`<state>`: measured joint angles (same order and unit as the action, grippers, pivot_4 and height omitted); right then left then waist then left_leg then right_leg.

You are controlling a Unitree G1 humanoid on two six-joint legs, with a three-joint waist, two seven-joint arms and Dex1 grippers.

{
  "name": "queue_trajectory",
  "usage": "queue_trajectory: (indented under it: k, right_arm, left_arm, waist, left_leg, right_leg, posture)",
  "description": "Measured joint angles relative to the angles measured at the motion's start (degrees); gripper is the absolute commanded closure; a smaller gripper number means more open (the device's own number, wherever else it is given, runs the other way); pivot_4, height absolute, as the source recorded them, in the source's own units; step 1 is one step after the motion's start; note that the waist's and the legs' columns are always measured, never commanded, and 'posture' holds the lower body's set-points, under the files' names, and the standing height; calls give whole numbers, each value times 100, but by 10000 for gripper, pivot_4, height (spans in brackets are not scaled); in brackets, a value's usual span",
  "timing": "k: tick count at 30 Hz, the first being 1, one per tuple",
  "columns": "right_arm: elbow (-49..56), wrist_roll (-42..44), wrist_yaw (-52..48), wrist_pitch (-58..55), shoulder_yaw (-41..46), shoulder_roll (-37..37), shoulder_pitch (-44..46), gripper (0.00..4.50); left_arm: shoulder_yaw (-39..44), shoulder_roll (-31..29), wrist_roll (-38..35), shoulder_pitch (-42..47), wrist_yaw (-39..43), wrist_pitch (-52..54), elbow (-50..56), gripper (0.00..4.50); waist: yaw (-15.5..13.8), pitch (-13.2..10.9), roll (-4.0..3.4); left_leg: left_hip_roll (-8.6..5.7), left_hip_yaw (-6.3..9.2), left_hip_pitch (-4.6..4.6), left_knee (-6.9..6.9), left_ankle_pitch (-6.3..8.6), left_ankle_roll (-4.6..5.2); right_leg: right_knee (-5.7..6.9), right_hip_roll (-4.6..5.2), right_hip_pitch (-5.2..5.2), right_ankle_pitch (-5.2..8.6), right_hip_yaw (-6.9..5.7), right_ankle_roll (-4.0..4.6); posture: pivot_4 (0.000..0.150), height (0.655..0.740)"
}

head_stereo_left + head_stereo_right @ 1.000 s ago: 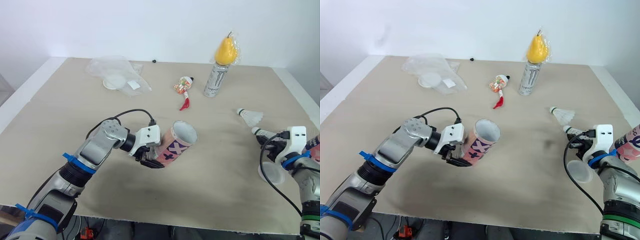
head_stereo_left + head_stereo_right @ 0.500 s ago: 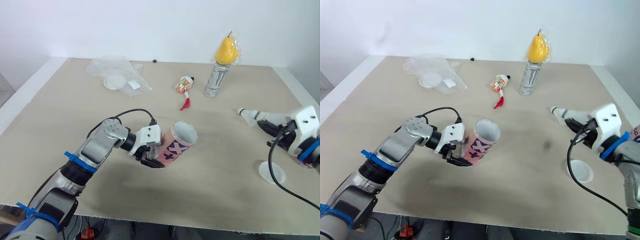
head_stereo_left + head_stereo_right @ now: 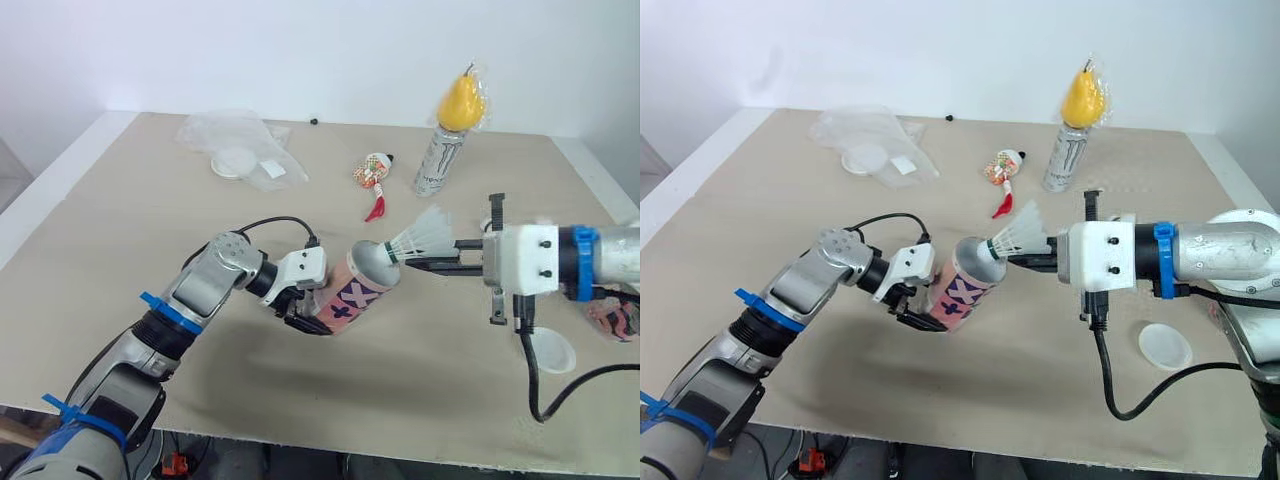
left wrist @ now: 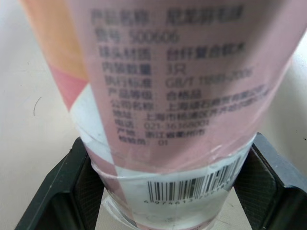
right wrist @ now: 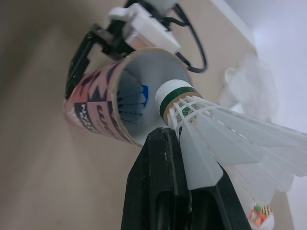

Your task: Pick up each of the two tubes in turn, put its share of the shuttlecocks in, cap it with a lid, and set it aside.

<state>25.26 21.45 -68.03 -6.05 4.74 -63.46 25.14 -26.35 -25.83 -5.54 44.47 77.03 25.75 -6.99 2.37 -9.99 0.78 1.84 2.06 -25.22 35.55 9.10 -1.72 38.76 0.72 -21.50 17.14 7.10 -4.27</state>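
The left gripper [image 3: 312, 318] is clamped on the bottom end of a pink patterned shuttlecock tube [image 3: 358, 290]. Its two black fingers [image 4: 53, 191] press against opposite sides of the tube just above the barcode. The tube is held off the table [image 3: 150, 250], tilted, with its open mouth raised and facing the right gripper [image 3: 415, 266]. That gripper reaches in level from the side opposite the left gripper, its fingers closed on the skirt of a white shuttlecock [image 3: 410, 242]. The shuttlecock's green-banded cork sits right at the rim of the tube's mouth, and its feathers fan up and away from the tube. In the right wrist view, white feather ribs and a blue patch [image 5: 134, 98] show deep inside the tube. A round white lid [image 3: 548, 352] lies flat on the table beyond the right gripper from the tube, well apart from it. A second pink patterned tube [image 3: 612, 320] lies just past that lid, partly hidden by the right arm. Farther back from the held tube stands an energy drink can [image 3: 437, 160] with a wrapped yellow pear [image 3: 459, 100] on top. Between the can and the held tube lies a small colourful ornament with a red tassel [image 3: 377, 210]. A crumpled clear plastic bag [image 3: 240, 140], with another white lid [image 3: 232, 162] in it, lies far behind the left gripper.
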Motion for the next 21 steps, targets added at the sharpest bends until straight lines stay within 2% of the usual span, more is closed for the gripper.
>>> queue_trajectory:
  k: [10,11,14,15,17,19,21]
  right_arm:
    - [-423,-269,-433,603,-511,272,516,44200]
    - [-423,-265,-458,609,-537,277,531,37818]
    - [-421,-189,-566,580,-559,290,647,28347]
    - [-414,-148,-568,534,-559,291,660,23645]
    - [-401,-21,-538,364,-539,309,667,16963]
    - [-390,127,-491,177,-445,325,667,6494]
    - [-349,340,-373,-81,-316,357,649,652]
  left_arm:
    - [5,-51,1,-50,-41,72,125,10968]
    - [6,-52,1,-53,-45,86,134,10968]
    - [10,-52,0,-68,-65,105,155,10968]
    - [10,-52,-1,-73,-72,105,158,10968]
    - [13,-51,-3,-80,-80,99,163,10968]
    - [13,-50,-3,-80,-82,95,162,10968]
    - [11,-47,-2,-78,-77,81,153,10968]
  waist:
    - [13,0,-1]
    - [13,0,-1]
    - [13,0,-1]
    - [13,0,-1]
    - [13,0,-1]
    - [13,0,-1]
    - [11,0,-1]
  left_leg:
    - [0,6,3,0,0,0]
    - [-1,6,3,0,0,0]
    - [0,7,4,0,0,0]
    - [0,7,4,0,0,0]
    - [0,7,4,0,0,1]
    - [-1,8,4,1,0,1]
    - [-1,9,4,0,0,1]
  right_leg:
    - [9,0,2,0,-4,3]
    - [9,0,2,0,-4,4]
    - [9,0,2,-1,-5,7]
    - [9,0,3,-1,-5,7]
    - [9,0,3,-2,-5,7]
    - [10,0,4,-2,-5,8]
    - [10,0,4,-2,-6,9]
  posture:
    - [1500,7400]
    - [1500,7400]
    - [1500,7400]
    - [1500,7400]
    - [1500,7400]
    - [1500,7400]
    - [1500,7400]
